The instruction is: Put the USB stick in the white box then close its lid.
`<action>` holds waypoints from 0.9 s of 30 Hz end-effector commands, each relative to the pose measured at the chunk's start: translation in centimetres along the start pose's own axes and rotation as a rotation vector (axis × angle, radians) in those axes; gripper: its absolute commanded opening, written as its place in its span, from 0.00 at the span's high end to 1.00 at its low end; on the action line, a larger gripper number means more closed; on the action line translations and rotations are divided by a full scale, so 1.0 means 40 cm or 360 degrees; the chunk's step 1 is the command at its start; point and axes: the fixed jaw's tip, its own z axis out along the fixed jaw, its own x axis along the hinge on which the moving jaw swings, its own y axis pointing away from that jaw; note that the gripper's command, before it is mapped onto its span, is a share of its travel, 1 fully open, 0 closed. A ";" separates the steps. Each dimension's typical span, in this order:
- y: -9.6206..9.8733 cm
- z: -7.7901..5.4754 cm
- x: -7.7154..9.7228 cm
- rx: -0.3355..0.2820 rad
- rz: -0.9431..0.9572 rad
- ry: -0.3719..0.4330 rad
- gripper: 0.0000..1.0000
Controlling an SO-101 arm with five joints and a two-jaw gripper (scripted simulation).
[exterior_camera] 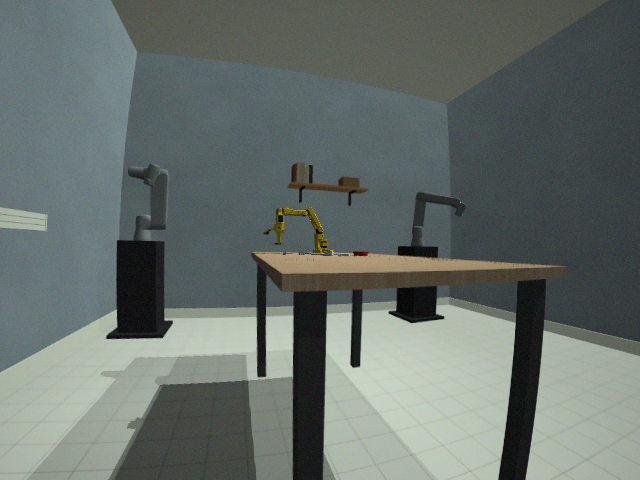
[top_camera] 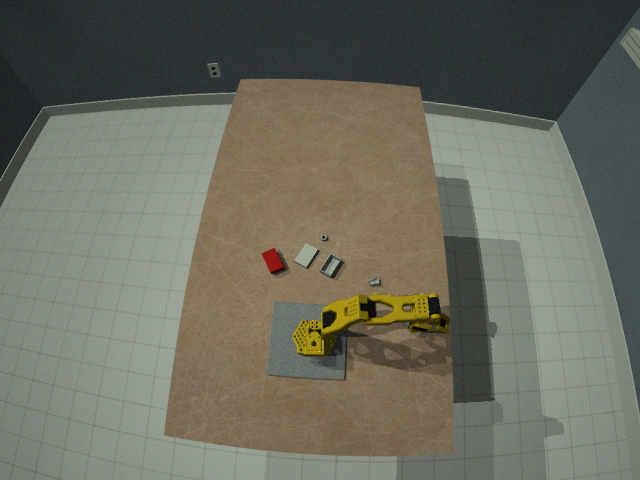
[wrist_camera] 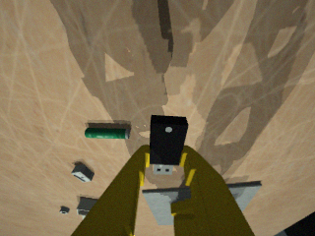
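My gripper [wrist_camera: 165, 163] [top_camera: 422, 326] [exterior_camera: 278, 238] is shut on the USB stick [wrist_camera: 168, 139], a black body with a silver plug, and holds it above the table near the right edge. The white box [top_camera: 331, 265] stands open with a dark inside, well to the left of and beyond the gripper. Its flat white lid [top_camera: 306, 255] lies on the table just left of it. The stick does not show in the top and exterior views.
A red box [top_camera: 272, 260] [exterior_camera: 360, 253] lies left of the lid. A small nut [top_camera: 324, 238] sits behind the box, and a small grey part [top_camera: 374, 282] [wrist_camera: 82, 172] lies between box and arm. A green cylinder [wrist_camera: 106, 133] lies on the table below the gripper. The arm's base stands on a grey mat [top_camera: 289, 356].
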 end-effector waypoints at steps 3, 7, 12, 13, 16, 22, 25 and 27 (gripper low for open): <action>0.001 -0.018 -0.005 -0.0013 -0.0005 -0.0043 0.92; 0.001 -0.018 -0.005 -0.0013 -0.0005 -0.0043 0.92; 0.001 -0.018 -0.005 -0.0013 -0.0005 -0.0043 0.92; 0.001 -0.018 -0.005 -0.0013 -0.0005 -0.0043 0.92; 0.001 -0.018 -0.005 -0.0013 -0.0005 -0.0043 0.92; 0.002 -0.028 -0.009 -0.0020 -0.0005 -0.0069 0.92; 0.002 -0.040 -0.013 -0.0028 -0.0006 -0.0098 0.92; 0.003 -0.046 -0.016 -0.0032 -0.0006 -0.0114 0.92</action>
